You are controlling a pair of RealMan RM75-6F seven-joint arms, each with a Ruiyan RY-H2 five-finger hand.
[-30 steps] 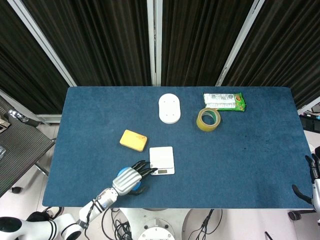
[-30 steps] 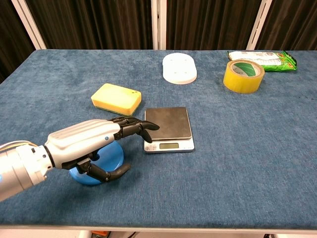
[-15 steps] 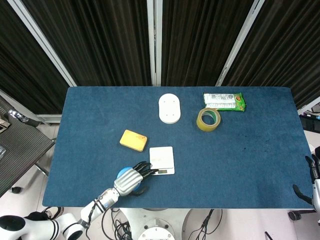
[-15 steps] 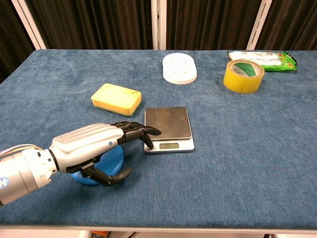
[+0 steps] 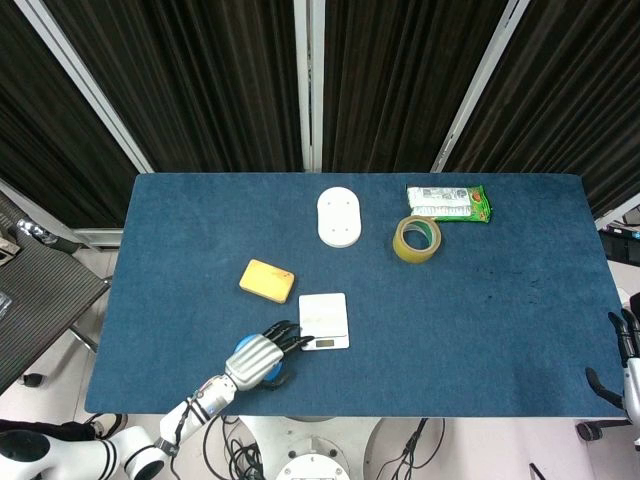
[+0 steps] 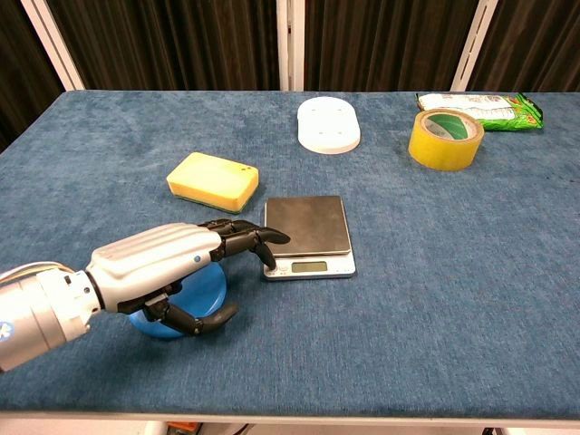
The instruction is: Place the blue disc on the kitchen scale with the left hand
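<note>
Blue disc (image 6: 203,288) beneath left hand (image 6: 172,263)

The head view looks steeply down from high above, taking in the whole blue table (image 5: 480,300) and the dark curtains behind it. The chest view sits low and close at the near edge, facing across the cloth. Both share the kitchen scale (image 6: 307,234), yellow sponge (image 5: 267,280) and tape roll (image 6: 445,138).

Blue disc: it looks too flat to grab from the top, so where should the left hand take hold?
Probably by the rim. The blue disc lies flat on the table, so pinch opposite edges from above, where the left hand hovers, thumb at the near edge.
</note>
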